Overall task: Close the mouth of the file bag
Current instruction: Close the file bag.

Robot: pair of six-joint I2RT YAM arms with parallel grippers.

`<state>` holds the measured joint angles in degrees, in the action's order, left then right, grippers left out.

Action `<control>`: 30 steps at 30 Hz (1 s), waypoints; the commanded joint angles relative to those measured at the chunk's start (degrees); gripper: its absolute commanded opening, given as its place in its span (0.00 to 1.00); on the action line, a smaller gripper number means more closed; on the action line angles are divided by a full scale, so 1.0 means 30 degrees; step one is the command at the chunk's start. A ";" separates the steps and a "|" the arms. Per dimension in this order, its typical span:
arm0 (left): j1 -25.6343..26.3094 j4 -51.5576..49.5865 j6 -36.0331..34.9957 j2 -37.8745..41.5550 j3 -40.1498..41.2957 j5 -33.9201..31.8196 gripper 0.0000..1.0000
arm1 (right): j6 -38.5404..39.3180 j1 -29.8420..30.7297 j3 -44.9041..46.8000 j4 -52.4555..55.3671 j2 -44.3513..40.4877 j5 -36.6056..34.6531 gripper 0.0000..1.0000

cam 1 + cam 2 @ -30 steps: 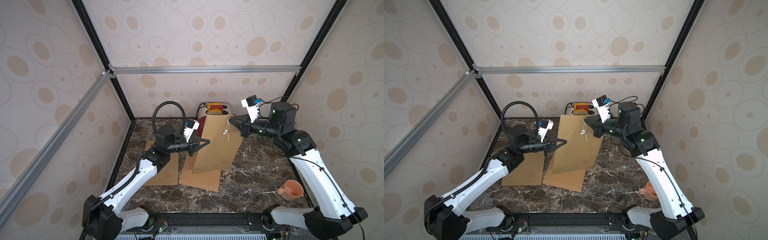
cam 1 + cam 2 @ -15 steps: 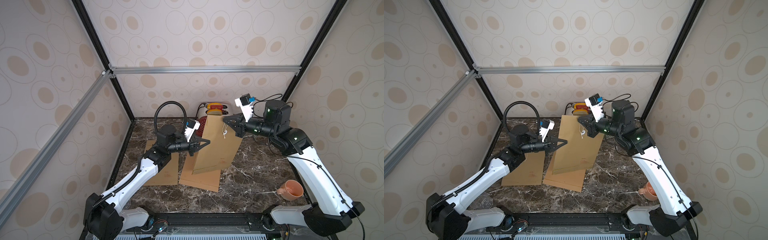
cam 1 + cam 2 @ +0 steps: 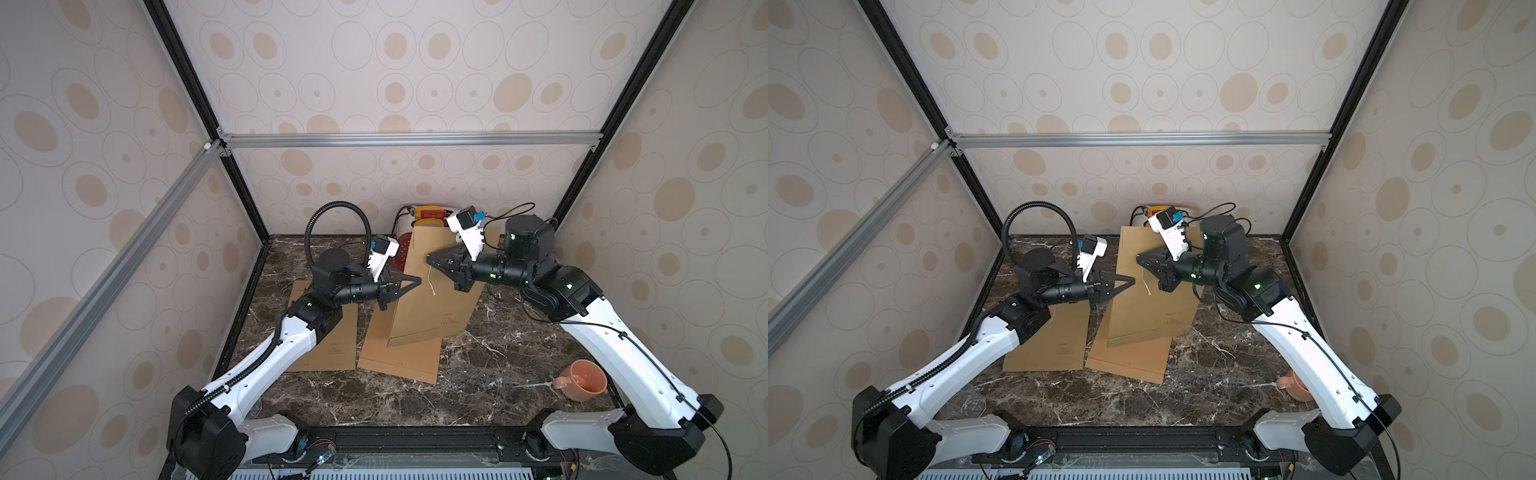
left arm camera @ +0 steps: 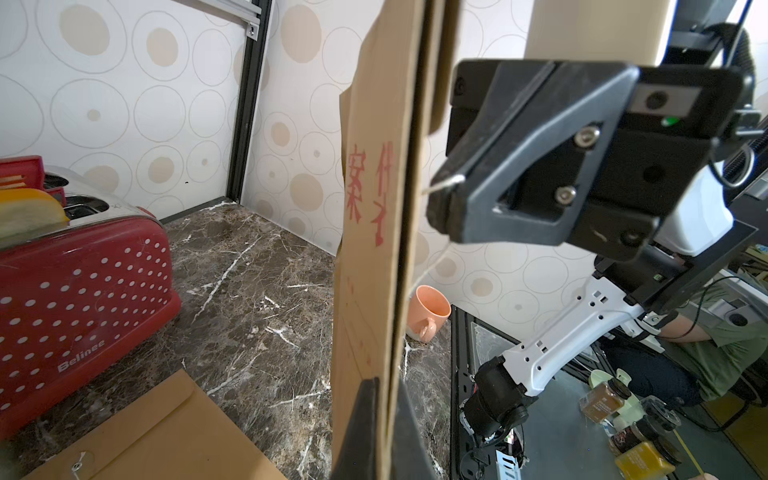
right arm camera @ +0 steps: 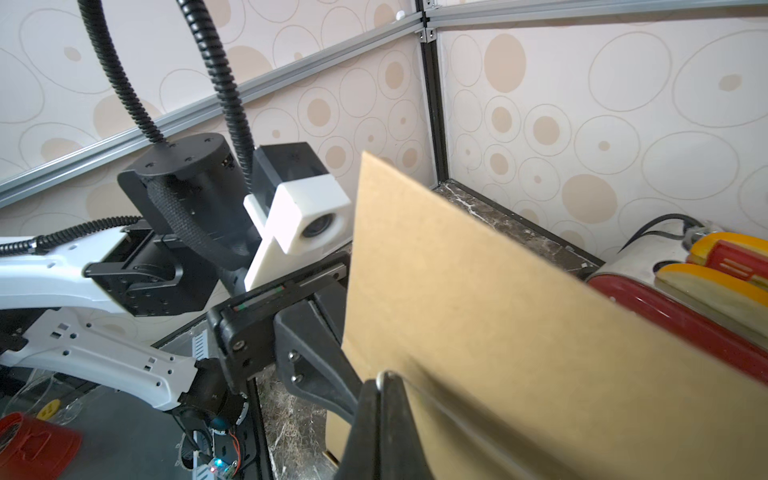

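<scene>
A brown paper file bag (image 3: 436,299) (image 3: 1142,307) stands upright over the marble table, mouth end at the top. My left gripper (image 3: 417,282) (image 3: 1131,279) is shut on the bag's left edge; in the left wrist view the bag (image 4: 374,208) sits clamped between its jaws (image 4: 384,386). My right gripper (image 3: 430,257) (image 3: 1139,258) hovers in front of the bag's upper part, shut on the bag's thin white string (image 3: 431,282) (image 4: 442,185). In the right wrist view the closed jaws (image 5: 384,376) pinch the string against the bag face (image 5: 498,311).
Two more brown envelopes (image 3: 332,345) (image 3: 399,357) lie flat on the table beneath the held bag. A red toaster (image 3: 403,249) (image 4: 83,282) stands at the back wall. An orange mug (image 3: 582,380) (image 4: 428,311) lies at the front right.
My right gripper has moved left and slightly down across the bag's face, carrying the string. The left gripper and the bag have stayed where they were.
</scene>
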<state>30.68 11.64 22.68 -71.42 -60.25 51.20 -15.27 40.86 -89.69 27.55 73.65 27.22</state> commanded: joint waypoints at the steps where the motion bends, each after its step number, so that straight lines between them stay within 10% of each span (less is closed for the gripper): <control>1: 0.0136 0.0953 0.0263 0.0215 -0.0446 0.0365 0.00 | -0.0427 0.0275 0.0331 -0.0873 -0.0123 0.0211 0.00; 15: 0.0119 0.1416 0.0730 0.0132 -0.0374 0.0408 0.00 | -0.1050 0.0434 0.1953 -0.2182 -0.0540 0.1012 0.00; 30: 0.0102 0.5275 0.3294 0.0771 0.0716 0.0438 0.00 | -0.2411 0.0325 0.7334 -0.2445 -0.4972 -0.4509 0.00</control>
<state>30.65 21.61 30.02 -70.72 -58.11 51.55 -20.32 41.71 -70.37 21.67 59.70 17.74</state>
